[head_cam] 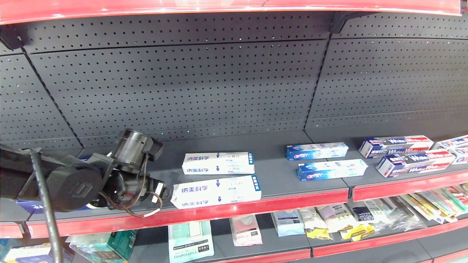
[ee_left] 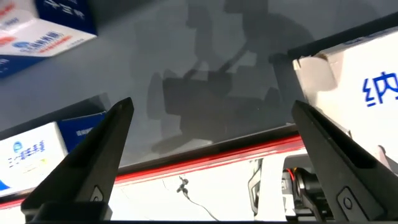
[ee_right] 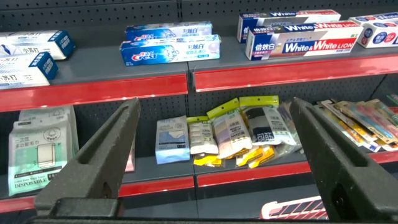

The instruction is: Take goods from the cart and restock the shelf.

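Dark pegboard (head_cam: 175, 84) backs a store shelf (head_cam: 278, 144) trimmed along its front edge by a red strip (head_cam: 256, 205). At the far left, blue-and-white boxes (ee_left: 31, 152) lie near that edge. The left tool (ee_left: 212, 104) hangs low above the grey deck close to the front lip, its fingers spread apart and gripping nothing. The end of the front white toothpaste box (head_cam: 216, 191) sits just beside one finger, and whether they touch cannot be told. That box lies along the red strip, slightly askew. A second white toothpaste box (head_cam: 218, 163) lies behind it, with a narrow lane between them. A wide gap of grey deck separates these from two blue toothpaste boxes (head_cam: 316, 151), set one behind the other. Farther right, red-and-white toothpaste boxes (head_cam: 396, 145) run on toward the right. Behind every row, open deck reaches back to the pegboard. The right tool (ee_right: 214, 102) is held well back from the shelf front, fingers apart around nothing, facing the lower shelf (ee_right: 161, 182) and its packets (ee_right: 230, 134).
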